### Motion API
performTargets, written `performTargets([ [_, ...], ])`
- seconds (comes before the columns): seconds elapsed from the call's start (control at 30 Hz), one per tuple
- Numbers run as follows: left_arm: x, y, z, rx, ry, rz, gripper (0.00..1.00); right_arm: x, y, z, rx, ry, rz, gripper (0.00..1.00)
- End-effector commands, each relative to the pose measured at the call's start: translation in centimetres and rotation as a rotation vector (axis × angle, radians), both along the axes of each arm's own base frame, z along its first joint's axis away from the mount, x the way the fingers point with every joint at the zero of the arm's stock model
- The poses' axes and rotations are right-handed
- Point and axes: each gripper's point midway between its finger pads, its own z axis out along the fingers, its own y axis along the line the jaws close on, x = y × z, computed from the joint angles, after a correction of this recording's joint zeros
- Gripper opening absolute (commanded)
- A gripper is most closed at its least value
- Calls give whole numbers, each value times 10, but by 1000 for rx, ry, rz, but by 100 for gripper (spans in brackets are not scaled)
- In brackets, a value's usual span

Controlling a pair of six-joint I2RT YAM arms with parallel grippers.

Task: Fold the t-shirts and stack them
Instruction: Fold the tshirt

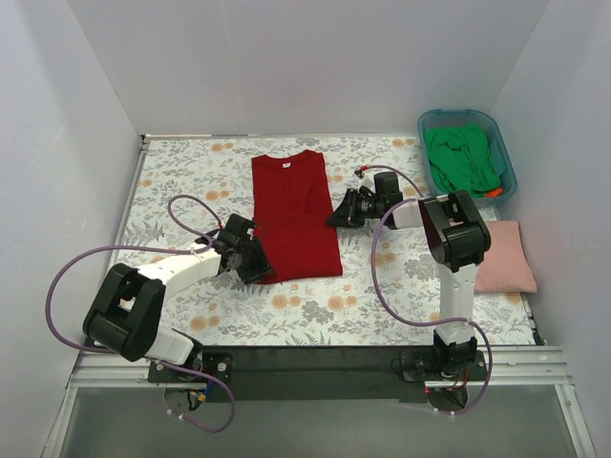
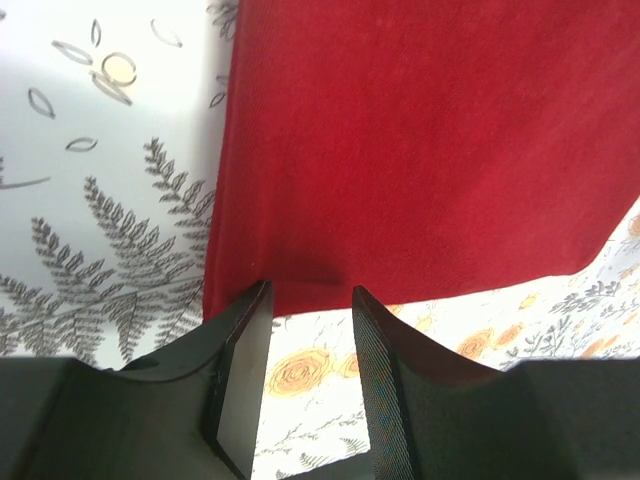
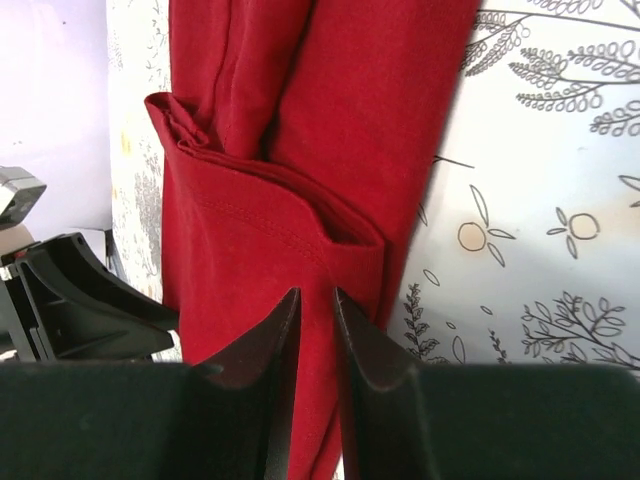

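The deep red t-shirt (image 1: 294, 215) lies on the floral cover, folded into a long strip with its neck at the far end. My left gripper (image 1: 252, 260) is open at the shirt's near left corner; in the left wrist view its tips (image 2: 310, 298) just reach the hem of the red cloth (image 2: 420, 140). My right gripper (image 1: 344, 210) is at the shirt's right edge, its jaws (image 3: 315, 297) nearly together with red cloth (image 3: 300, 130) running between them. The green t-shirt (image 1: 463, 157) lies crumpled in the tub. The pale pink t-shirt (image 1: 504, 256) lies folded at the right.
The teal tub (image 1: 506, 157) stands at the far right corner with a small orange thing at its near rim. White walls close in the floral table cover (image 1: 181, 191) on three sides. The black base rail (image 1: 315, 363) runs along the near edge.
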Motion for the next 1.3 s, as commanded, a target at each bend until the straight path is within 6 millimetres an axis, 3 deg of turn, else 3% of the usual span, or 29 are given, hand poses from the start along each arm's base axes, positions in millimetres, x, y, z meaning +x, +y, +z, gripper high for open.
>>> performTargets([
  [0.0, -24, 8, -2, 18, 68, -8, 37, 6, -24, -23, -60, 5, -47, 26],
  [0.13, -26, -2, 7, -35, 70, -41, 38, 13, -35, 0, -44, -44, -60, 26],
  [0.23, -18, -6, 24, -57, 29, -44, 46, 12, -34, 29, -47, -96, -31, 26],
  [0.3, -13, -6, 38, -62, -3, -34, 50, 5, -32, 53, -46, -142, -11, 27],
  [0.4, -5, -2, 59, -40, -63, -11, 58, -17, -38, 56, -122, -128, 4, 28],
  [0.43, -3, 2, 62, -22, -75, 2, 59, -22, -41, 69, -146, -158, -3, 29],
  [0.47, -1, 5, 69, -12, -97, 17, 63, -37, -55, 53, -249, -106, -13, 33],
  [0.57, 0, 24, 63, 78, -109, 66, 71, -57, -74, 48, -483, -115, -32, 44],
  [0.6, 0, 29, 61, 108, -117, 76, 73, -81, -78, 40, -573, -71, 12, 50],
  [0.67, 0, 35, 54, 151, -109, 79, 77, -93, -89, 42, -672, -81, -12, 54],
  [0.7, -1, 35, 51, 169, -107, 73, 80, -109, -89, 42, -687, -64, -4, 57],
  [0.83, 2, 35, 41, 228, -107, 63, 84, -136, -87, 39, -722, -59, 1, 60],
  [0.93, 6, 30, 34, 241, -106, 47, 83, -144, -82, 39, -716, -55, 15, 60],
  [1.07, 11, 28, 24, 273, -90, 36, 70, -146, -71, 38, -715, -64, 38, 60],
  [1.27, 8, 18, 9, 295, -64, -3, 65, -146, -62, 33, -724, -72, 52, 59],
])
